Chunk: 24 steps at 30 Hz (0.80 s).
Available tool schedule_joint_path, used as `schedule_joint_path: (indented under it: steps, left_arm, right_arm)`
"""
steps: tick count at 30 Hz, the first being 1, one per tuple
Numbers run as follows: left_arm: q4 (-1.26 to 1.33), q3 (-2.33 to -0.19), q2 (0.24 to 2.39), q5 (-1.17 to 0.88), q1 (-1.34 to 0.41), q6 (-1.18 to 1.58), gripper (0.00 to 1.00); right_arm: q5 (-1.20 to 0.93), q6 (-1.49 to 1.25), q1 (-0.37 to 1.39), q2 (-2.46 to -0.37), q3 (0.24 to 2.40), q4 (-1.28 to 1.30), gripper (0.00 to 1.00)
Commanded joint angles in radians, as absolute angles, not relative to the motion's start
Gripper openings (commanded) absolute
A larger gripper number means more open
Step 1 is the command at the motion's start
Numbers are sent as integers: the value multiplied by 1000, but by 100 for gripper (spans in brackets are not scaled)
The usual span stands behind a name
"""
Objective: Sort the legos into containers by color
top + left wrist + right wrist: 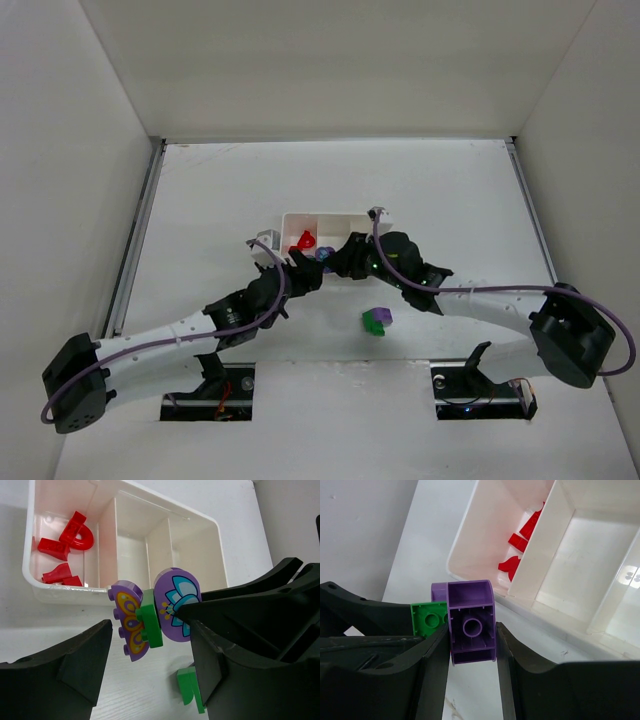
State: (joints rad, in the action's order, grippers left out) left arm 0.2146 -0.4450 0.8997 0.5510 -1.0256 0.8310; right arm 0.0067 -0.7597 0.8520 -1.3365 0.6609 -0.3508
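1. Right gripper (472, 640): clenched on the purple brick (472, 615), with one finger on each side wall. This brick is one end of a joined stack held off the table, just in front of the tray (480, 540).
2. Stack order: purple brick, green brick (150, 617), butterfly-printed purple piece (127, 622), all pressed together.
3. Left gripper (150, 652): released. Its jaws stand apart on either side of the stack, and a gap shows between one finger and the butterfly-printed purple piece.
4. Step in hand (judgement): splitting the mixed-colour stack so that each part can be sorted.
5. Next move (judgement): the left gripper must close on the butterfly end, then pull or twist against the right gripper's hold. A part could spring loose and fall outside the tray.
6. Tray: the red legos (65, 540) lie in one end compartment. No bricks show in the other two.
7. View differences:
   - The left wrist view alone shows the printed faces; it also shows a green piece (189, 687) lying on the table.
   - The right wrist view alone shows the brick's hollow underside and the grip contact.
   - The top external view shows only part of the stack between the grippers, but alone shows a loose purple-and-green cluster (376, 320) on the table (200, 200), well apart from the tray.
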Motion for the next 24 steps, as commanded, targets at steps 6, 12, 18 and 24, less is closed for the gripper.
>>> schedule_joint_path:
  steps: [6,12,18,24]
  left_arm:
    - [265,-453,922,574,-1001,856,57]
    - [282,-453,948,572,-973,876,50]
    - [330,-451,959,571,-970,868,33]
    - [351,-445,948,571,-975,871,18]
  right_arm:
    - [18,-758,858,-1272,672,-393,31]
    - [14,-758,860,-1259,670,-390,32]
    - [14,-767,863,-1269,660,-397,32]
    - [8,-775,863,-1275,658,-407,32]
